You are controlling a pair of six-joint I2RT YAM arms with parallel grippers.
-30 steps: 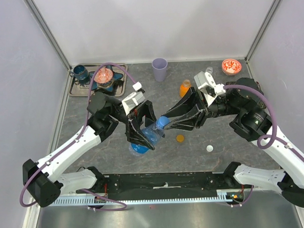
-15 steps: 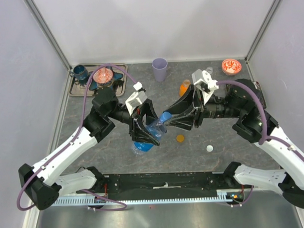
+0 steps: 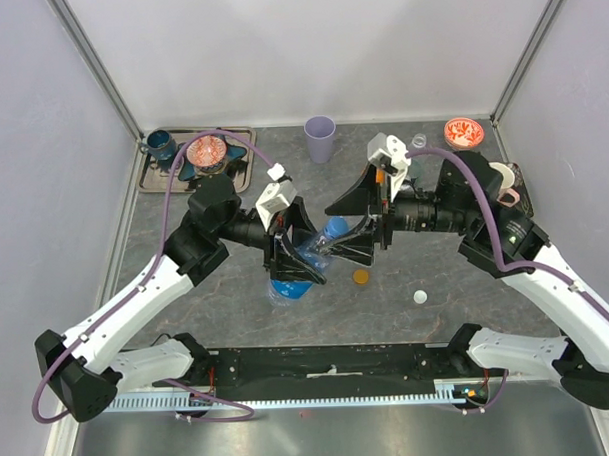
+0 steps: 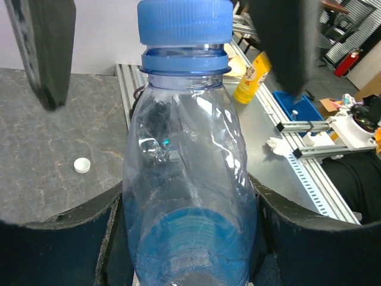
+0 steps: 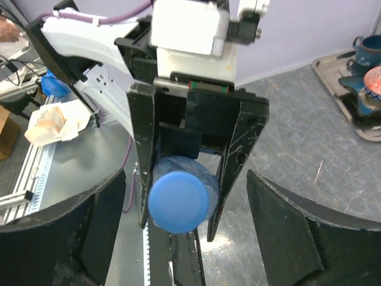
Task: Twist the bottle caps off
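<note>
My left gripper (image 3: 294, 260) is shut on the body of a blue-tinted bottle (image 3: 304, 264), held tilted above the table with its blue cap (image 3: 335, 228) pointing right. In the left wrist view the bottle (image 4: 184, 196) fills the space between the pads and the cap (image 4: 184, 21) sits on its neck. My right gripper (image 5: 184, 238) faces the cap (image 5: 177, 202) end-on and is open. Its fingers stand wide on either side and touch nothing. An orange cap (image 3: 360, 277) and a white cap (image 3: 420, 297) lie loose on the table.
A lilac cup (image 3: 320, 138) stands at the back centre. Back left, a metal tray (image 3: 153, 183) holds a teal cup (image 3: 163, 145) and a red patterned bowl (image 3: 208, 150). Another red bowl (image 3: 464, 133) and a clear bottle (image 3: 419, 141) stand back right.
My right gripper has opened wide off the blue cap, and its wrist has turned and shifted left. The left gripper keeps hold of the bottle, moved slightly right.
</note>
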